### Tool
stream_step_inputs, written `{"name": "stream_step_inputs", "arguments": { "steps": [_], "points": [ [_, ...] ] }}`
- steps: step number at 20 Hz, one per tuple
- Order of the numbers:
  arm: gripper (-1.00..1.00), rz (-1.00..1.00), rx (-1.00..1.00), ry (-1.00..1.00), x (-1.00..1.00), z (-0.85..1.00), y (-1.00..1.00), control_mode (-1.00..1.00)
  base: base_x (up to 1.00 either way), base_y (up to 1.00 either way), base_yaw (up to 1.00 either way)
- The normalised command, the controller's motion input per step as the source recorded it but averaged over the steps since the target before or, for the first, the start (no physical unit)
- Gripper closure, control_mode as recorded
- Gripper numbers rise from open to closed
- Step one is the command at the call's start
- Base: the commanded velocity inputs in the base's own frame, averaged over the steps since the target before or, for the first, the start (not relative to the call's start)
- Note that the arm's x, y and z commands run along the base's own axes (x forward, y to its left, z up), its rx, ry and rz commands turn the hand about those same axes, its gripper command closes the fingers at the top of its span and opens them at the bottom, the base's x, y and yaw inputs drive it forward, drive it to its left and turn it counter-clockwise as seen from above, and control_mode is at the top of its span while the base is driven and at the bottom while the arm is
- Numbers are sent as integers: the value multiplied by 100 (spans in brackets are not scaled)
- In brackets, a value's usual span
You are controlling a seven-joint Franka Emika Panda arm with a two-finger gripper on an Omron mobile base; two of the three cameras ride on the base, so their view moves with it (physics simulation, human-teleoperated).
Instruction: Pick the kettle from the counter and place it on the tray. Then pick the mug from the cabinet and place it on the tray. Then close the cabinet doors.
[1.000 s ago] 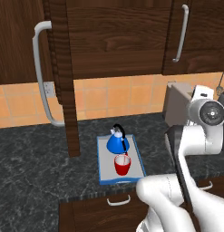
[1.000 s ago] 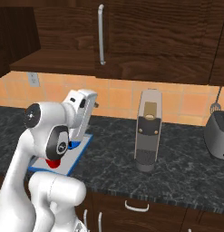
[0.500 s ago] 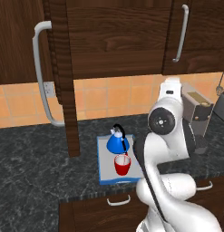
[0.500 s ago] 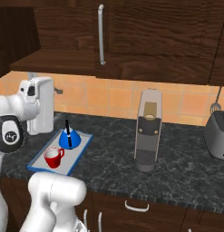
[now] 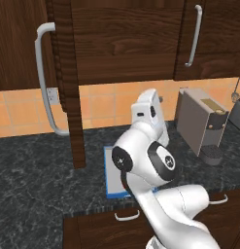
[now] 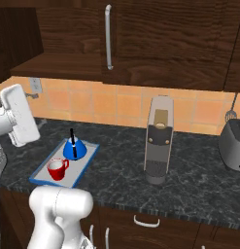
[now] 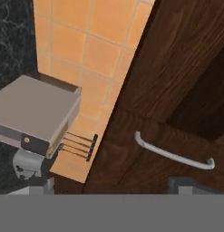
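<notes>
Already stowed on tray point(image 6: 41, 176), below the claw: kettle point(image 6: 73, 150), mug point(image 6: 57, 168). Outstanding: cabinet door point(image 5: 63, 73), left open. Claw point(image 7: 109, 186) spread wide, nothing held.

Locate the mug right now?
In the right base view the mug sits on the tray at the counter's left end, just in front of the kettle.

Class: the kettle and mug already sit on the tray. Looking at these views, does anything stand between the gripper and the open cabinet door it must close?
Nothing visible does. The open gripper faces a cabinet door and its bar handle across clear space. The coffee machine lies off to one side.
</notes>
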Motion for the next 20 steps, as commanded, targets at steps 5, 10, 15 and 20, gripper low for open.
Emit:
{"name": "stream_step_inputs", "arguments": {
  "steps": [5, 10, 15, 20],
  "points": [
    [-100, -2, -27, -4, 1, -24, 51, -100, 0, 0, 0],
    [-100, 0, -7, 4, 9, -11, 33, -100, 0, 0, 0],
    [-100, 0, -6, 2, 0, -13, 60, -100, 0, 0, 0],
    [-100, 0, -6, 2, 9, -30, 51, -100, 0, 0, 0]
  ]
}}
